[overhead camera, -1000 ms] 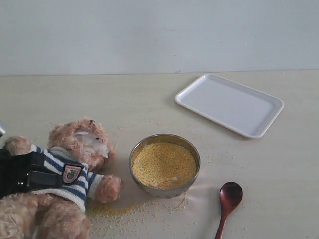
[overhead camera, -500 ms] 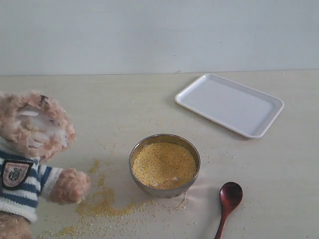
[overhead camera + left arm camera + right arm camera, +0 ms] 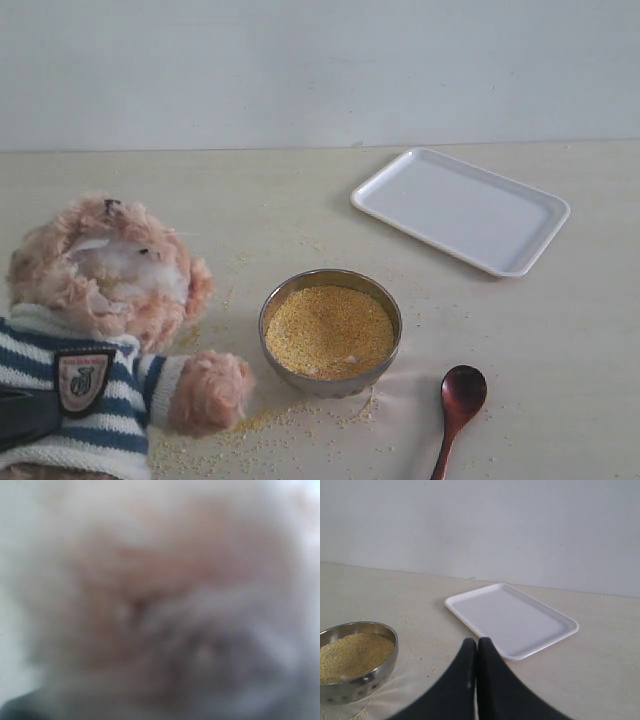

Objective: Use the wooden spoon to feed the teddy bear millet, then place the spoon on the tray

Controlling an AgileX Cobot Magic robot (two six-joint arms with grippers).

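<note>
Millet [image 3: 330, 328], fine yellow-golden grain, fills a round steel bowl [image 3: 330, 385] in the middle of the pale table [image 3: 250, 210], and loose grains [image 3: 260, 420] lie scattered on the table by the bowl's near left side. Just left of the bowl sits the fluffy light-brown teddy bear [image 3: 110, 300] in its navy-and-white striped sweater, head upright, one paw close to the bowl's wall. A dark part of the left gripper [image 3: 20, 425] lies against the sweater at the frame's edge. Its wrist view shows only blurred fur, so I cannot tell how its claw stands. The small dark reddish-brown wooden spoon [image 3: 462, 395] lies flat on the table to the bowl's right, apart from it. The flat white rectangular tray [image 3: 460, 208] rests farther back on the right, bare. The right gripper [image 3: 477, 645] hangs above the table with its claw pressed together, holding nothing.
</note>
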